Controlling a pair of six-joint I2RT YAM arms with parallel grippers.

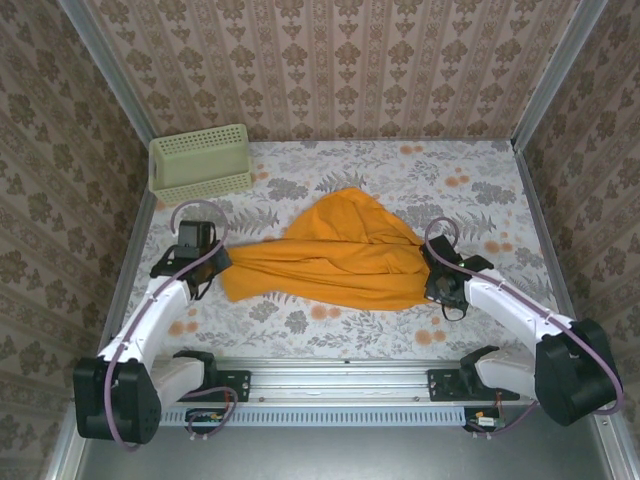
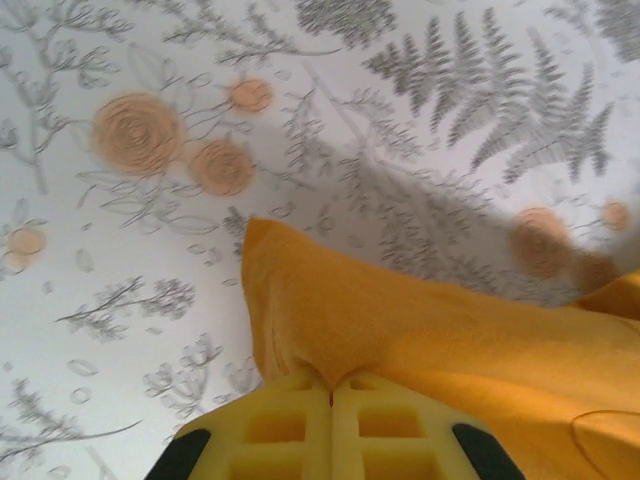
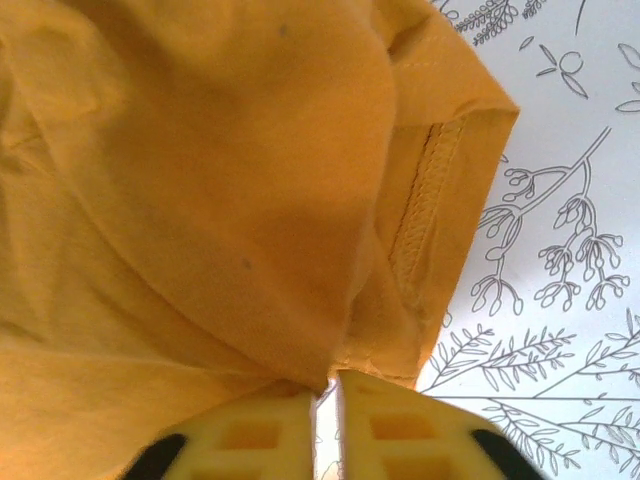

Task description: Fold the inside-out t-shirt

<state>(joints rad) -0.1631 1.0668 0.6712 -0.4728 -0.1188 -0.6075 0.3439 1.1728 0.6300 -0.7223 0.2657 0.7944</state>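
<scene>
The inside-out t-shirt, plain orange-yellow, lies bunched in a wide strip across the middle of the floral table. My left gripper is at its left end. In the left wrist view that gripper is shut, with a corner of the t-shirt pinched between its yellow pads. My right gripper is at the shirt's right end. In the right wrist view its jaws stand a narrow slit apart, with table showing through. The t-shirt and its stitched hem lie just past the tips.
A pale green mesh basket stands at the back left corner. Patterned walls with metal frame posts close in the table on three sides. The arms' mounting rail runs along the near edge.
</scene>
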